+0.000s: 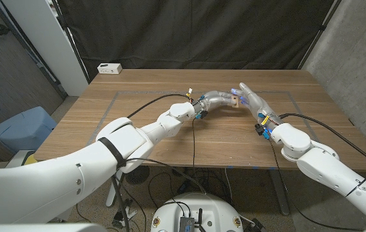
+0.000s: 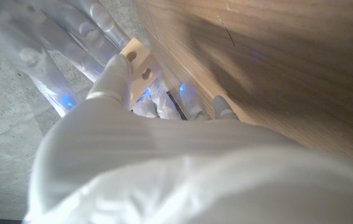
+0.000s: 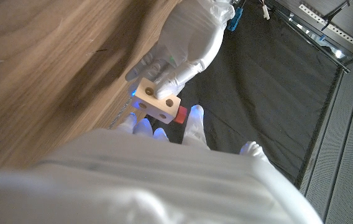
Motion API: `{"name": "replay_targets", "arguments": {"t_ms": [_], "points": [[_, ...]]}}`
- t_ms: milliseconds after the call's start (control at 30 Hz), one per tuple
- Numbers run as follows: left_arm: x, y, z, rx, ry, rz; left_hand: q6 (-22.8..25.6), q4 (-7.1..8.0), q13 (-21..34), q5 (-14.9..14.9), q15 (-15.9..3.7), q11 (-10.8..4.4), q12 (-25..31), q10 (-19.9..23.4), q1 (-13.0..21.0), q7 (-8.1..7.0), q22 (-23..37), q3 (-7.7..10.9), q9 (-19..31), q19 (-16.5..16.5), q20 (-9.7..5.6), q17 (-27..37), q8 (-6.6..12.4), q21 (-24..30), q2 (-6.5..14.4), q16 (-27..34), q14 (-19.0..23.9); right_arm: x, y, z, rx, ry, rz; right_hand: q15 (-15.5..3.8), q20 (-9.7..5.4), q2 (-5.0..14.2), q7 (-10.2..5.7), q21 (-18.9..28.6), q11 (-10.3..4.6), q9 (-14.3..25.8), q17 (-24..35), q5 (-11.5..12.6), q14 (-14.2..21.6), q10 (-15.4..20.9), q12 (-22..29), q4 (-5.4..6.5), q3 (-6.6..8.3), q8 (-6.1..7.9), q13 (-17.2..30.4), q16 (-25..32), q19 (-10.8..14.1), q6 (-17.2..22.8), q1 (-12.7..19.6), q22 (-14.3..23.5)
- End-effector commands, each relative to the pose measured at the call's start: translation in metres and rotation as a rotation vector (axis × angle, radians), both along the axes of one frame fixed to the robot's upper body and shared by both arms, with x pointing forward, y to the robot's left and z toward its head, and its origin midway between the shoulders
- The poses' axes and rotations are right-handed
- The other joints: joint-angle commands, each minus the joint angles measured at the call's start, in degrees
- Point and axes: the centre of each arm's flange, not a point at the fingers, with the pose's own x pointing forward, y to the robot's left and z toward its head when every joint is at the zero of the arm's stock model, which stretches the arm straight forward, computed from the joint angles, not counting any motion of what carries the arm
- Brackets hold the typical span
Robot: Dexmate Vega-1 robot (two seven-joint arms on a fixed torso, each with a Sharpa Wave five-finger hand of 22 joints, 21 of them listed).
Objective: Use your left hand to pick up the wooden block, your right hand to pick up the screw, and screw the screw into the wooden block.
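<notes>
Wooden block (image 3: 156, 103) gripped by left hand (image 3: 186, 46), right hand (image 3: 164, 134) touching

The worktop (image 1: 170, 138) is matt, grained brown wood. The wooden block (image 3: 156, 103) looks pale, smooth, unvarnished. Each robot hand seems covered in translucent, slightly glossy plastic.

Wooden block (image 3: 156, 104) was pale tan; screw (image 3: 181, 114) red; both hands white, left hand (image 3: 186, 46), right hand (image 1: 255, 103); desk (image 1: 170, 138) brown woodgrain.
</notes>
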Motion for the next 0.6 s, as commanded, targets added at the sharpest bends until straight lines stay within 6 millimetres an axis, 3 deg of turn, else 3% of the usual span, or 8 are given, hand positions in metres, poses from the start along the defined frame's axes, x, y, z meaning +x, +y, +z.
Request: {"name": "replay_targets", "arguments": {"t_ms": [33, 600], "points": [[-0.002, 0.000, 0.000, 0.002, -0.011, -0.007, 0.7, 2.36, 0.2, 0.3, -1.46, 0.11, 0.3, 0.6, -1.0, -0.11, 0.2, 2.96, 0.3, 0.3, 0.31, 0.2, 0.28, 0.2, 1.4, 0.0, 0.0, -0.002, -0.010, 0.003, 0.026, -0.018, -0.023, -0.40, 0.07, 0.38, -0.13, 0.2, 0.22, 0.1, 0.1, 0.2, -10.0, -4.7, 0.2, 0.30, 0.00, -0.04, 0.0, 0.5, -0.3, 0.4, -0.4, 0.2], [-0.002, -0.001, 0.002, 0.008, -0.016, -0.005, 0.6, 2.35, 0.2, 0.3, -1.48, -0.02, 0.3, 0.6, -0.9, -0.18, 0.2, 2.95, 0.3, 0.3, 0.30, 0.2, 0.25, 0.2, 1.4, 0.0, -0.1, -0.002, -0.026, 0.008, 0.024, -0.026, -0.059, -0.28, -0.01, 0.34, -0.05, 0.3, 0.25, 0.1, 0.0, 0.3, -9.8, -4.7, 0.2, 0.24, 0.07, -0.22, 0.0, 0.5, -0.1, 0.0, -0.2, 0.2]]}}
